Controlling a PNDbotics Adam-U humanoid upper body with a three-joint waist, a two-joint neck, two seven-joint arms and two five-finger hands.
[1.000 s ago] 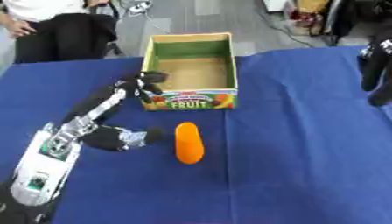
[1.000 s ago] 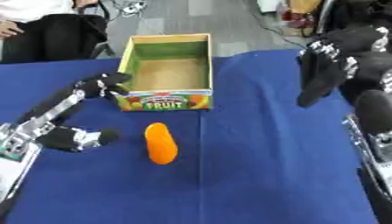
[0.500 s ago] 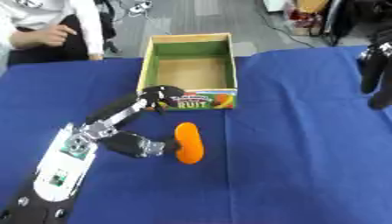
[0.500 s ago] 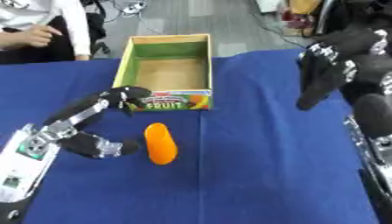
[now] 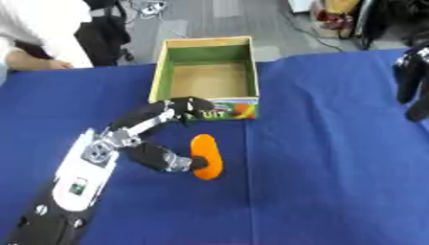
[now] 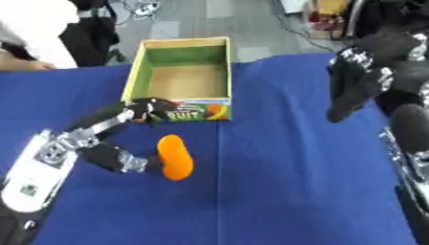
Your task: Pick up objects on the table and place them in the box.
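An orange, elongated object (image 5: pixel 205 162) lies on the blue tablecloth in front of an open cardboard box (image 5: pixel 159 72) with a green inside and a fruit label. The box looks empty. My left hand (image 5: pixel 126 136) reaches in from the lower left and is open. Its fingers (image 5: pixel 188 106) stretch toward the box's front wall, and its thumb (image 5: pixel 172 162) hovers near the orange object's left side. My right hand (image 6: pixel 360 76) hangs raised at the right edge, fingers relaxed and pointing down, holding nothing.
The blue tablecloth (image 5: pixel 335 182) covers the whole table. A person (image 5: pixel 42 33) in white sits beyond the table's far left corner. Cables and dark gear lie on the floor behind the box.
My left hand has moved right and forward, so its thumb is now near the orange object and its fingers lie before the box. The right hand has stayed put.
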